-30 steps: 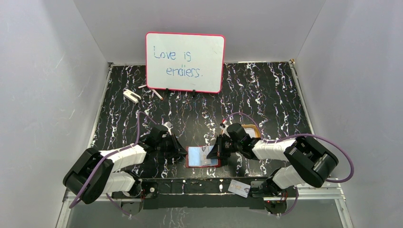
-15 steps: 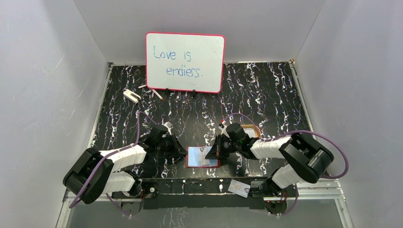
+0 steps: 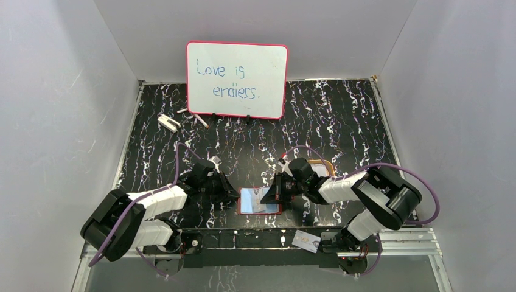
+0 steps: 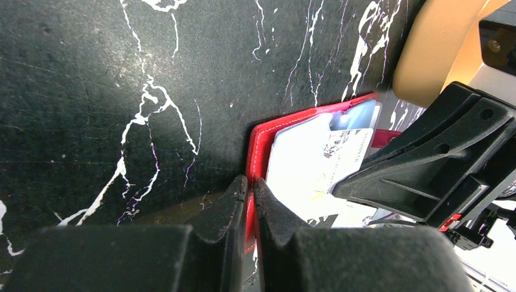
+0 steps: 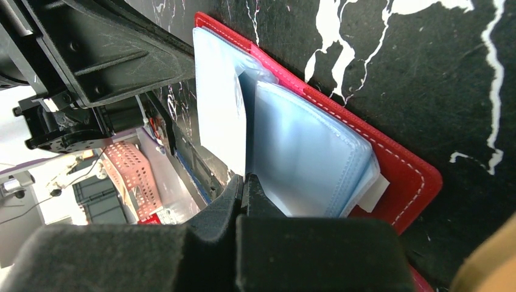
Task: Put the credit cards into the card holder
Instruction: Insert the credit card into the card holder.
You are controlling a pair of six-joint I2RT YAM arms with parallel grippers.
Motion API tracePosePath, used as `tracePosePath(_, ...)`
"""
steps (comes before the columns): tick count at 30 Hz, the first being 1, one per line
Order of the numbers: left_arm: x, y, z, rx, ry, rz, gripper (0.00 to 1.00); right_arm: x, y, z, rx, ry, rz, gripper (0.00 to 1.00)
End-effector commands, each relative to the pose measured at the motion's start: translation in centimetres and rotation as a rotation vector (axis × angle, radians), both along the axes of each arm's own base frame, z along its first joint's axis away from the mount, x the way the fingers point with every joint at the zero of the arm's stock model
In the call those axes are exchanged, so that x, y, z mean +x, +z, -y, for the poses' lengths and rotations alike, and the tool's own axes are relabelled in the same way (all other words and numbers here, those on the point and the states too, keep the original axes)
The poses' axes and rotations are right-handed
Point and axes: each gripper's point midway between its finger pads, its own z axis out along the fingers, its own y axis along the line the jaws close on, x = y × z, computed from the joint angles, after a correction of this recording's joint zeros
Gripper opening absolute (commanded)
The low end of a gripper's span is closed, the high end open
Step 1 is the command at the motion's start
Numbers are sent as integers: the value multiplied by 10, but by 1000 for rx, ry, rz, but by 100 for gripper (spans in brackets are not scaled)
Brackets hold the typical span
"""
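Logger: Left end first. Left gripper (image 3: pixel 233 197)?

Spotter: Down low on the table (image 3: pixel 353 115), tips at the left edge of the holder (image 3: pixel 252 204). Wrist view shows its fingers (image 4: pixel 222 213) squeezed together on the holder's red rim, with the rim sandwiched between the pads.

Logger: Holder itself?

Spotter: Lying open and flat near the front edge of the table, about centre, between the two grippers. Red border outside, grey-blue pockets inside. Whiteboard (image 3: pixel 237 79) stands upright well behind it, at the back wall.

Logger: Card?

Spotter: One pale card (image 5: pixel 220 115) lies across the open holder, right beside the pockets. Whether its far edge sits inside a pocket cannot be told from either wrist view.

Logger: Right gripper (image 3: pixel 269 196)?

Spotter: Over the holder's right part, reaching in from the right and facing the left gripper. Its fingers (image 5: pixel 207 219) are pressed tight on the near edge of that card, pads meeting around it.

Logger: Further right?

Spotter: Second card (image 3: pixel 306 242) lies on the front rail beside the right arm's base, well apart from the holder. Tray (image 3: pixel 322 163), orange-rimmed, sits just behind the right forearm, mostly hidden by it.
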Motion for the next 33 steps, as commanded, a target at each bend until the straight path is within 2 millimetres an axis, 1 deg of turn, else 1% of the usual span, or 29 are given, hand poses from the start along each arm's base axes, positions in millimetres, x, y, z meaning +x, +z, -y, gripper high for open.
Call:
tracePosePath(1,-9,-6,-3,25,-19,-26,8,-5,-8,0,-12,6,-8,0)
tracePosePath(7,-8,-6,-2,28,-20,-27,8,-10,-12,-6,-19,40,-36,0)
tracePosePath(9,-8,-6,-2,28,-21,-27,8,-9,-11,-6,-18,40,-32,8)
tracePosePath(13,-8,-6,-3,30,-20,-25,8,-7,-4,-4,-33,29,-12,28)
tracePosePath(14,-8,-6,-3,31,-20,-25,8,-6,-2,-2,-44,22,-6,32)
tracePosePath(16,-8,-6,-4,34,-15,-22,8,-3,2,1,-65,10,15,36)
tracePosePath(20,-7,-5,-5,36,-7,-15,7,-3,11,5,-77,8,35,36)
tracePosePath(24,-7,-4,-6,33,3,-14,7,-5,11,4,-74,17,24,35)
tracePosePath(33,-8,-2,-7,24,9,-9,7,-9,10,-7,-78,45,18,34)
